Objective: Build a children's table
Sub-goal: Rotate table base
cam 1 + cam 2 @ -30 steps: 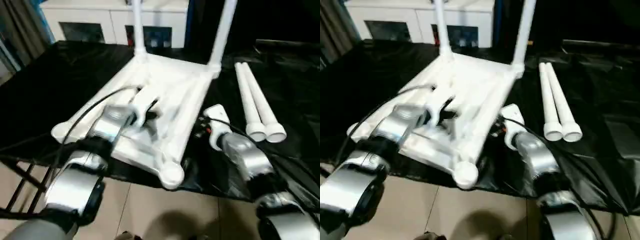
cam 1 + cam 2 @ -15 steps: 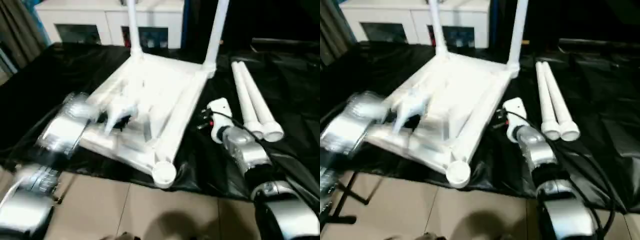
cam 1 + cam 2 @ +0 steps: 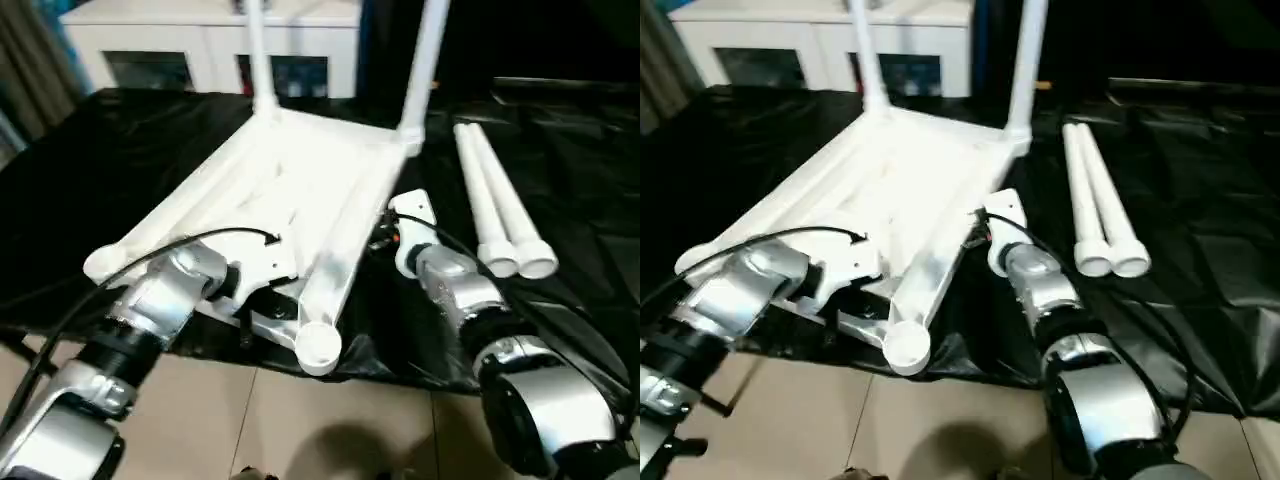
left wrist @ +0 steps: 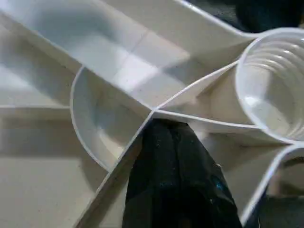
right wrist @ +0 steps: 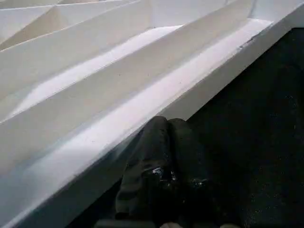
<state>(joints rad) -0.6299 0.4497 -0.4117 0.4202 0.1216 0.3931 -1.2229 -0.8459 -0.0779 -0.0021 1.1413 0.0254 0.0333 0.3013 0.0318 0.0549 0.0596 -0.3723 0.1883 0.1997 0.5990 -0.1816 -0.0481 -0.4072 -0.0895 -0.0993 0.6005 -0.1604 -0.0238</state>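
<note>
From my head camera, the white ribbed plastic tabletop point(image 3: 300, 190) lies upside down on the black-covered work table point(image 3: 120, 160), two legs standing at its far corners. The two loose white cylindrical legs point(image 3: 495, 215) lie lengthwise just off my right gripper point(image 3: 385, 235), the nearer one. My left gripper point(image 3: 262, 300) has dropped to the near empty corner socket point(image 3: 318, 345) since a second ago. At my left wrist, its closed fingers press against a rib junction, I think. At my right wrist, the fingers point(image 5: 161, 161) are pressed together beside the tabletop's edge.

— Where does the tabletop point(image 3: 300, 190) lie?
— Upside down on the work table point(image 3: 120, 160), near corner socket point(image 3: 318, 345) over the front edge. Two legs point(image 3: 262, 50) stand in its far sockets, before the cabinet point(image 3: 200, 45).
— And the spare legs point(image 3: 495, 200)?
— Side by side, right of it.
— The grippers?
— Left gripper point(image 4: 178, 161) in the ribs beside the near socket; right gripper point(image 5: 164, 156) at the right rim.
</note>
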